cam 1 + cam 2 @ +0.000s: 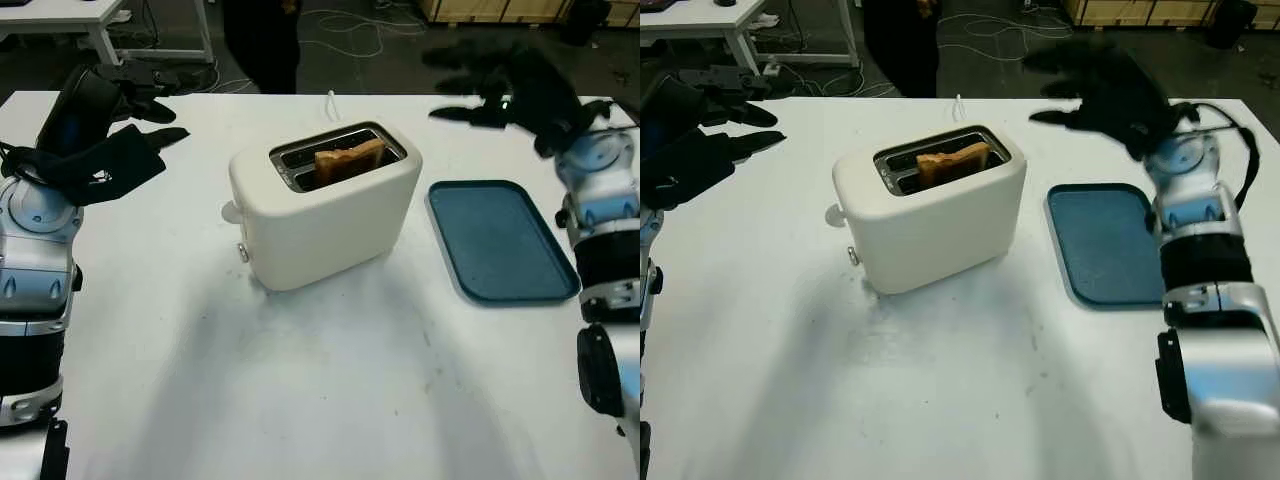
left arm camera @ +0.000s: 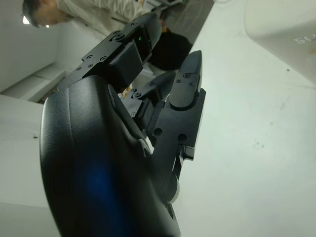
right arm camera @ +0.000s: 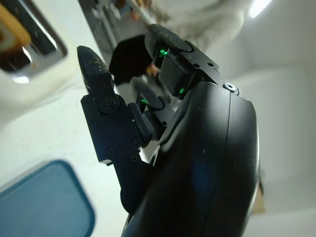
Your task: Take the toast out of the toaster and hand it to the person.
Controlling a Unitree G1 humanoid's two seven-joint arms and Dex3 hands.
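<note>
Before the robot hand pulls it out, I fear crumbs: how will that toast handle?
The toast looks browned, so probably stiff, light and brittle. It leans in the toaster slot, so it may snag.

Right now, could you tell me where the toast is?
The toast stands in the toaster's slot at table centre, left of the blue tray.

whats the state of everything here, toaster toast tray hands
toaster: upright on the white table, slots up
toast: standing in a toaster slot, top sticking out, not grasped
tray: flat on the table beside the toaster, nothing on it
left hand: open, raised at the table's left side
right hand: open, raised above the table beyond the tray
</note>
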